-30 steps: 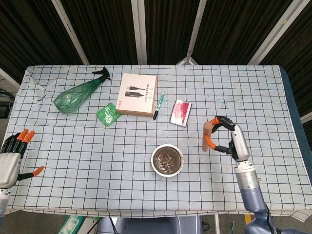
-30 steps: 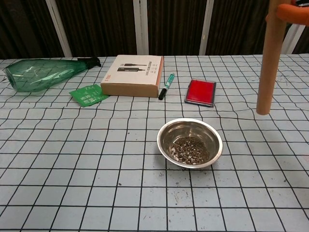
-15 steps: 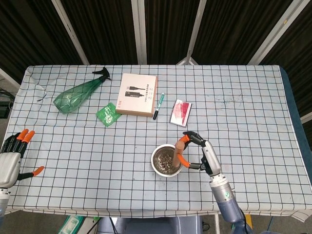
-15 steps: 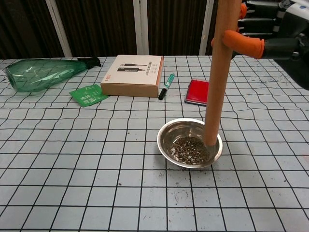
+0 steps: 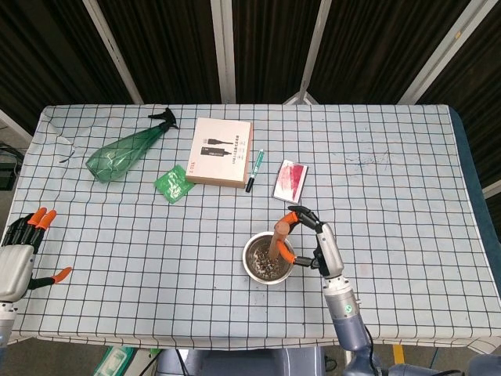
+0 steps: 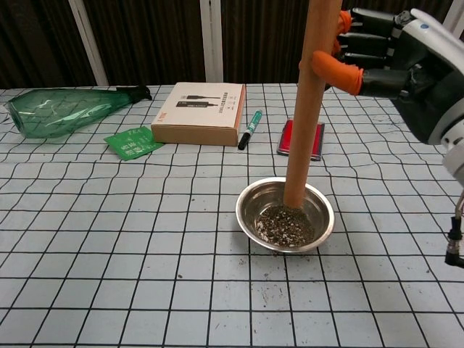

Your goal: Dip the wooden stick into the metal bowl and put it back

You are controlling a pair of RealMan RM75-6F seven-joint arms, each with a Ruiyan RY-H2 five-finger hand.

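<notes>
Bright, even light from above; dark backdrop behind.

The white checked tablecloth (image 5: 156,235) is evenly lit with only faint shadows, the round metal bowl (image 6: 285,214) shows mild glare on its rim, and both views are sharp, the near grid lines bending slightly at the chest view's edges.

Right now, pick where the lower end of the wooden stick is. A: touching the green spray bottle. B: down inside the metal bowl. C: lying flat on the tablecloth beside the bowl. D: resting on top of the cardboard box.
B: the right hand holds the wooden stick upright, and its lower end sits inside the metal bowl, at the dark bits in it.
</notes>
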